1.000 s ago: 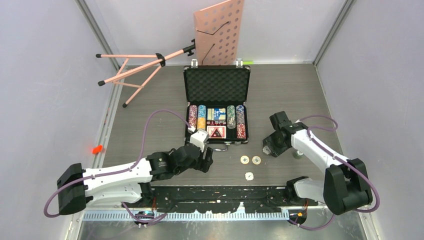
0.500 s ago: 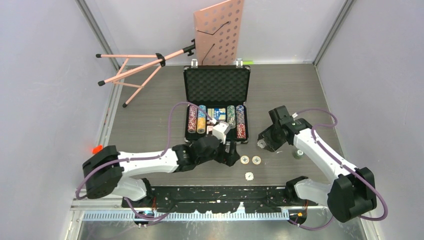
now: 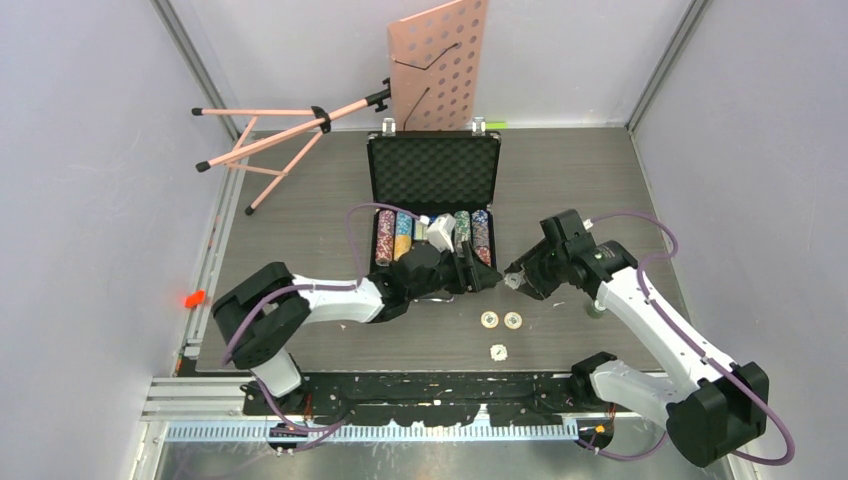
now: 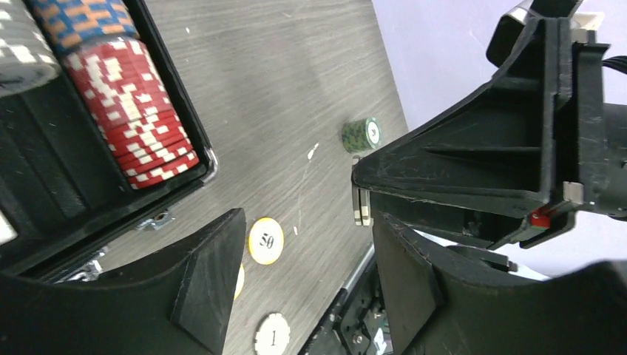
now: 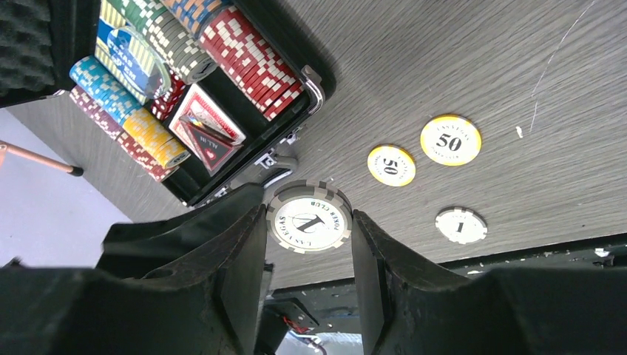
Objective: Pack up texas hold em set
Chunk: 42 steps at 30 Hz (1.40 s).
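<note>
Right gripper (image 5: 308, 235) is clamped across the rim of a short stack of round grey-and-white poker chips marked 1 (image 5: 309, 217), with the end chip's face turned toward its own wrist. Left gripper (image 4: 304, 266) stands wide and empty, just beside it on the left, meeting the stack edge-on. The open black ribbed briefcase with foam lining (image 3: 433, 172) lies left of and beyond both; the left arm is nearer it, so a handover looks likely.
</note>
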### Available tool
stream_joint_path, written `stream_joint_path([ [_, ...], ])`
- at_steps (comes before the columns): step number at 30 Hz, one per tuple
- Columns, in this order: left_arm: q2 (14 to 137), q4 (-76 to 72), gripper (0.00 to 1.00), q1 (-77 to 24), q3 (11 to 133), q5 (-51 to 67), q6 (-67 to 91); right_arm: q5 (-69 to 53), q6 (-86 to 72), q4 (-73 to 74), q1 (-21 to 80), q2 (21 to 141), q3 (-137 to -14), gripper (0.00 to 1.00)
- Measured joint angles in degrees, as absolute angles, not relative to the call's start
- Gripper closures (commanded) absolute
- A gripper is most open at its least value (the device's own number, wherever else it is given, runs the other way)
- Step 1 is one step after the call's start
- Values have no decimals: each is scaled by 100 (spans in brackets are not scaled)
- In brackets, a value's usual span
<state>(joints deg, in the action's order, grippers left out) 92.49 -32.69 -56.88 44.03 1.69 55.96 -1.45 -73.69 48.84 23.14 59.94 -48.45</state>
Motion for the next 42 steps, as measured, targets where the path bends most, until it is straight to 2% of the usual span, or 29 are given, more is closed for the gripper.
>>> stream_joint_path([
  [4, 9544, -3656, 34, -5686, 4407, 421, 5927, -235, -7408, 4884, 2314, 5920, -4847, 59],
  [9, 9826, -4014, 40, -5686, 4521, 676, 6160, -276, -7413, 4888, 2314, 5920, -4845, 59],
  [13, 9924, -4156, 57, -5686, 4591, 797, 6283, -318, -7422, 4884, 2314, 5920, -4845, 60],
  [15, 9974, -4248, 60, -5686, 4622, 867, 6298, -333, -7435, 4877, 2314, 5920, -4847, 59],
  [18, 10082, -4340, 72, -5686, 4698, 954, 6333, -333, -7450, 4862, 2314, 5920, -4845, 59],
  [21, 10219, -4453, 99, -5686, 4777, 1072, 6436, -342, -7474, 4834, 2314, 5920, -4847, 53],
  [23, 10296, -4521, 100, -5686, 4797, 1129, 6445, -338, -7470, 4818, 2311, 5916, -4847, 29],
  [25, 10339, -4589, 100, -5671, 4799, 1210, 6442, -357, -7448, 4810, 2311, 5913, -4853, 18],
  [27, 10339, -4626, 100, -5638, 4799, 1247, 6429, -327, -7356, 4858, 2314, 5913, -4910, 15],
  [32, 10221, -4748, 100, -5457, 4574, 1535, 6401, 73, -6558, 5072, 2228, 5883, -5371, 17],
  [36, 9828, -4550, 100, -5098, 4259, 2040, 6322, 47, -5557, 4827, 2134, 5457, -5402, 30],
  [42, 8978, -3701, 100, -4646, 4219, 3022, 5714, -1251, -4407, 3645, 2123, 4377, -4696, 38],
])
